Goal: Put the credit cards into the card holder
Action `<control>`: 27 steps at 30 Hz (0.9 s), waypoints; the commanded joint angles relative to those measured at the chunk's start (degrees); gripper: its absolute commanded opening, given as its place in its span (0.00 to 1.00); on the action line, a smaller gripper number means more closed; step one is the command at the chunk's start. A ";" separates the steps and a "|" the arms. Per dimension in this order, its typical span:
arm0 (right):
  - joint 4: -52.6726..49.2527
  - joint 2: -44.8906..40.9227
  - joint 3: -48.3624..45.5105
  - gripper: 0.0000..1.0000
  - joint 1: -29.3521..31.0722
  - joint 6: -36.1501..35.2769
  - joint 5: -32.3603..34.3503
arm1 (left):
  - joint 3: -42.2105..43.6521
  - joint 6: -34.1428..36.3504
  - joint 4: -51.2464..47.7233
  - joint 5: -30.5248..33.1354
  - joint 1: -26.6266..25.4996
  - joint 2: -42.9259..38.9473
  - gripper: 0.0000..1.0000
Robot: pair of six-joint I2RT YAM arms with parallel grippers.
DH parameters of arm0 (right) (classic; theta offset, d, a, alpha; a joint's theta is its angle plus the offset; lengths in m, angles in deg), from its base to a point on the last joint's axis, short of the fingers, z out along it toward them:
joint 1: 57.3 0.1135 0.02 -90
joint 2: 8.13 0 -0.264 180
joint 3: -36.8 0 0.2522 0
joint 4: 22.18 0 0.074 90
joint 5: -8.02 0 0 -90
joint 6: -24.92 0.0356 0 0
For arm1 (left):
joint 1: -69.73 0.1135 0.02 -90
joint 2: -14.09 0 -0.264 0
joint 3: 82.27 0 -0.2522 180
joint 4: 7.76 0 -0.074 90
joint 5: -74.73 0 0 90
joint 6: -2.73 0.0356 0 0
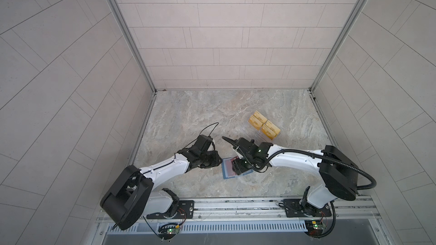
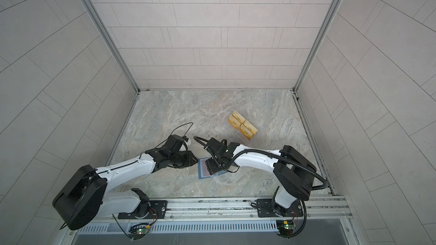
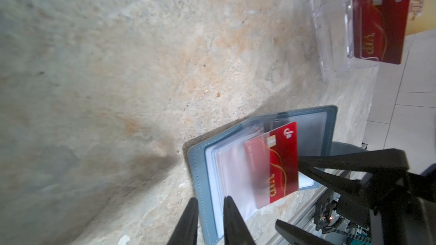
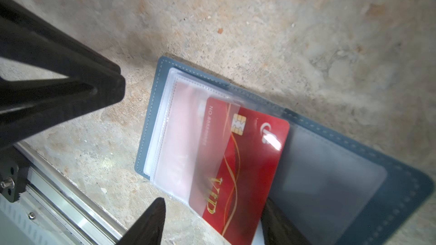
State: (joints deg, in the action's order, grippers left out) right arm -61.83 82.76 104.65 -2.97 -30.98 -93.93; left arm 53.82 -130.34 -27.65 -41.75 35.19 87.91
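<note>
The marbled surface (image 1: 212, 114) carries everything. The left arm (image 1: 162, 168) and right arm (image 1: 297, 159) meet over its near middle. Far and to the right of them stands a clear acrylic rack (image 1: 256, 135) holding gold cards (image 1: 265, 123). The left wrist view also shows one red card (image 3: 379, 24) standing upright in it.

The card holder (image 1: 226, 169) lies open on the surface between the two arms, with its sleeves stacked on the left half and its right cover flat. A second red card (image 4: 254, 161) lies on it. The left part of this card is under a clear sleeve (image 4: 179, 137) and the right part is bare.

The right jaws are released and spread wide astride that card. One finger is at the card's bare long edge; the other stands apart, past the sleeves. The left jaws stand narrow astride the holder's left cover edge. I cannot tell whether they pinch it or only hover.

The card looks light, thin, stiff and glossy. Lying flat, it offers no face to pinch, so pushing on the bare long edge seems the surest way to seat it. The sleeve is soft and may buckle or lift. The holder is light and would likely slide unless its left cover is held. The card in the rack has free edges, so a pinch across its faces at the top should serve.
</note>
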 commanded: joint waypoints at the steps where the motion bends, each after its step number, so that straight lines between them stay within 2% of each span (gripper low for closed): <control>1: -2.41 -0.22 0.32 0.67 0.04 -3.58 2.10 | -1.84 -1.59 4.61 -3.61 -0.33 1.40 0.25; 8: -2.18 0.29 -0.17 0.69 -0.01 -5.63 2.73 | -2.28 -3.25 6.74 -4.22 -0.52 3.87 0.23; 15: 1.67 2.20 -0.51 0.70 -0.14 -3.43 -2.53 | -1.19 -2.50 -0.50 2.13 -0.79 2.76 0.24; 27: -2.45 5.33 2.60 0.70 -0.24 -0.98 -0.70 | 1.48 -2.41 1.66 1.83 -0.79 4.39 0.25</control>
State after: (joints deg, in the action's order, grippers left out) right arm -61.83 87.57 106.20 -3.08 -33.05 -95.83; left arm 53.88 -132.92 -25.86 -40.68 34.55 91.56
